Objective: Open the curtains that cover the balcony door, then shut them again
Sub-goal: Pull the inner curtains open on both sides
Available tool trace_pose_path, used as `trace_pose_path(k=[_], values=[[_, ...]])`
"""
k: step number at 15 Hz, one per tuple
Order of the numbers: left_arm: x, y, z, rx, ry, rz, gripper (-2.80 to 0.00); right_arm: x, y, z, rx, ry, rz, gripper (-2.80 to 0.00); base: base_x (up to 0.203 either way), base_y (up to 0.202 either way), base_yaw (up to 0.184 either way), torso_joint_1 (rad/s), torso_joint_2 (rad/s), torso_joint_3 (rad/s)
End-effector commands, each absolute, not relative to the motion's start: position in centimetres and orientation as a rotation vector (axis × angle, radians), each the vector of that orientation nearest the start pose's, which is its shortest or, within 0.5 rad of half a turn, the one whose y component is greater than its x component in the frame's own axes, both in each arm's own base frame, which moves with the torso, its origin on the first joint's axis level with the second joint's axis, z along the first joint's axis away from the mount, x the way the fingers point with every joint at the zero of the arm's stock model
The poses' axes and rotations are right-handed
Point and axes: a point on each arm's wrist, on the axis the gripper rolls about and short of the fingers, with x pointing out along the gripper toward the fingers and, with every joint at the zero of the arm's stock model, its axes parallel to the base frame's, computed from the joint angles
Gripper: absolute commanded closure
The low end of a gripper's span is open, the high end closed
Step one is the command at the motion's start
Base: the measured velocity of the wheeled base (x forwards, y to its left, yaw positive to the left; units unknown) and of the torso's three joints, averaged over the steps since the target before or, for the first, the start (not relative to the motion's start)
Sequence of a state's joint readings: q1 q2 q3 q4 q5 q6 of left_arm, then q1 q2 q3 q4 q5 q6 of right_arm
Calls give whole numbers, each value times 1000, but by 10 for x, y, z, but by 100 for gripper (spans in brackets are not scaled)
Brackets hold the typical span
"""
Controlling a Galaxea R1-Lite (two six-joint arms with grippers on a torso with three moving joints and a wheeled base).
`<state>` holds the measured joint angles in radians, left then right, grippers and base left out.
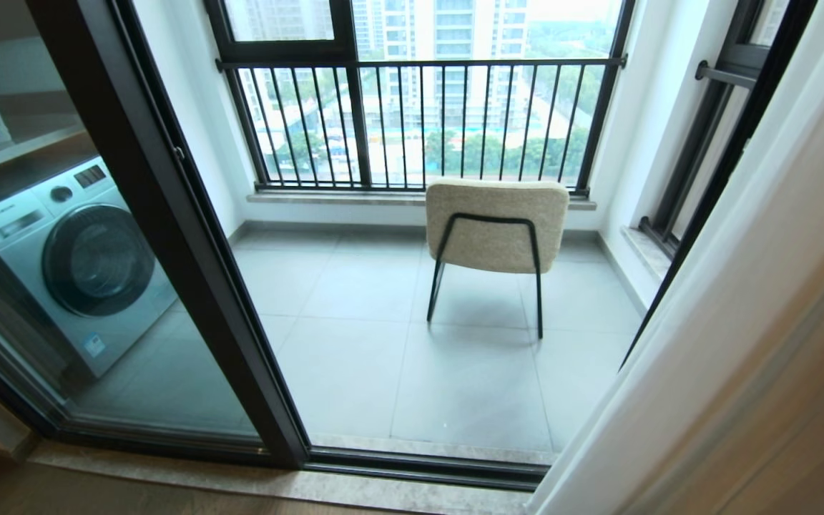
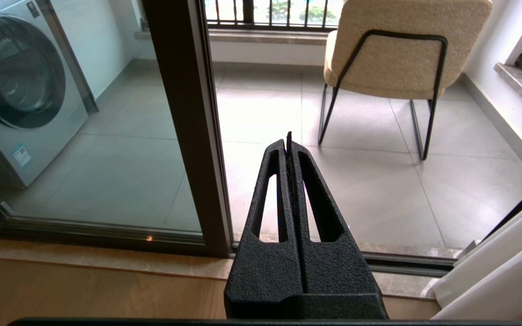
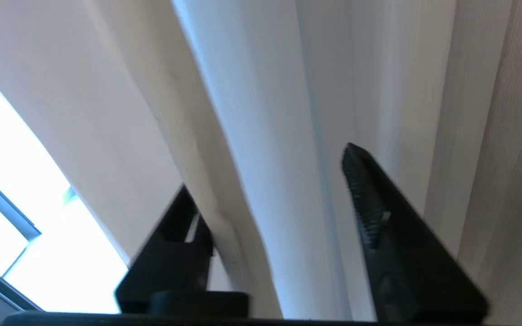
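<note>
Curtains [image 1: 727, 300] bunched right — balcony door [image 1: 169, 236] uncovered | right gripper [image 3: 270, 190] jaws apart astride folds | left gripper [image 2: 288, 145] jaws closed, empty

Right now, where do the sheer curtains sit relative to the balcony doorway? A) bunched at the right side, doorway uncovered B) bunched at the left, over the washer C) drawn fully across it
A: the curtains hang gathered at the right edge, and the chair shows through the uncovered doorway.

Left gripper [image 2: 289, 140] is parked, fingers pinched together, aimed at the balcony door [image 2: 188, 113]. Right gripper [image 3: 270, 181] has its jaws spread apart.
</note>
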<state>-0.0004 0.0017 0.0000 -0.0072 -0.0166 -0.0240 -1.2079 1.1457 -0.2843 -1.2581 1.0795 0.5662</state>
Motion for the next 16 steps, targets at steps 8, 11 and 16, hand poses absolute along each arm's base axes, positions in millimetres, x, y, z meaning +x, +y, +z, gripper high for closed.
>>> trace_pose_path(k=[8,11,16], values=[[-23,0,76,-24,-6,-18,0,56,-91,221,165,-217,-85,-280,0,0,0,0,0,0],[-23,0,76,-24,-6,-18,0,50,-80,225,124,-274,-146,-280,0,0,0,0,0,0],[-23,0,76,-24,-6,-18,0,43,-65,229,74,-373,-259,0,0,0,0,0,0,0]])
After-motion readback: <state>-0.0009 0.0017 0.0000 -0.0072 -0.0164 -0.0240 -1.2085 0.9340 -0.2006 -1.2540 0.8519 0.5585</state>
